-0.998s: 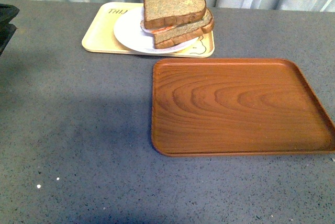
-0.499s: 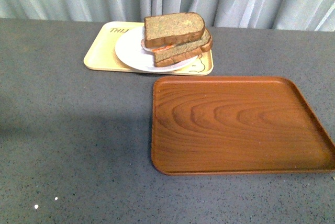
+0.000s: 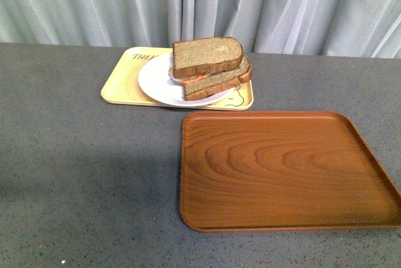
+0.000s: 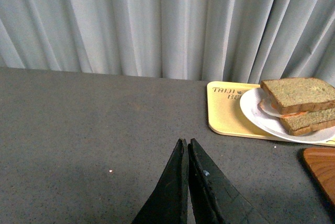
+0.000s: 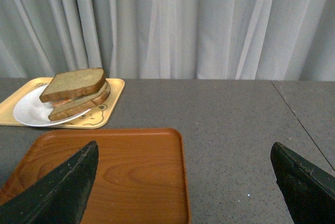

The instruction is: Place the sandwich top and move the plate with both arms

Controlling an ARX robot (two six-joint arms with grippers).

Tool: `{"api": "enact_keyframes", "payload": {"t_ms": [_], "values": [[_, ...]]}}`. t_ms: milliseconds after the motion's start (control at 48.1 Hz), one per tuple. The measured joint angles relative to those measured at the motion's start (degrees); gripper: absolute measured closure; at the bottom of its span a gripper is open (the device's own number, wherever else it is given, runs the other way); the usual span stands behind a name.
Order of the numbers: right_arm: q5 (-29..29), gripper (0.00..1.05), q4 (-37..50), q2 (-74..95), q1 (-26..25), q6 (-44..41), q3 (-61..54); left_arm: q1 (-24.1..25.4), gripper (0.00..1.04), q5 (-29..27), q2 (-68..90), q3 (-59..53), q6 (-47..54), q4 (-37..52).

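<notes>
The sandwich top (image 3: 207,56) is a brown bread slice lying skewed on the stacked sandwich, with a lower slice (image 3: 216,82) and pink filling under it. The stack rests on the white plate (image 3: 156,80), which sits on a pale yellow tray (image 3: 119,83) at the back of the table. The front view shows neither arm. My left gripper (image 4: 185,141) is shut and empty over bare table, well short of the plate (image 4: 254,111) and the sandwich top (image 4: 298,88). My right gripper (image 5: 184,150) stands wide open near the brown tray (image 5: 131,171), far from the sandwich top (image 5: 73,84).
A brown wood-grain tray (image 3: 282,168) lies in front of the yellow tray, to the right of the table's middle. Pale grey curtains (image 3: 200,5) hang behind the grey speckled table (image 3: 81,174). A seam (image 5: 301,124) crosses the table beyond my right gripper.
The front view has tilted upward: the trays and sandwich sit lower in the frame and more curtain shows. A dark arm part at the far left edge has left the view.
</notes>
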Motion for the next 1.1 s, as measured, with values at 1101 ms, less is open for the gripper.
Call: {"api": "enact_keyframes", "payload": {"t_ms": [1101], "values": [[0.0,0.09,0.0,0.0,0.0,0.0,0.0,0.0,1.03,0.0,-29.2,0.0,0.1,-30.4]]}}
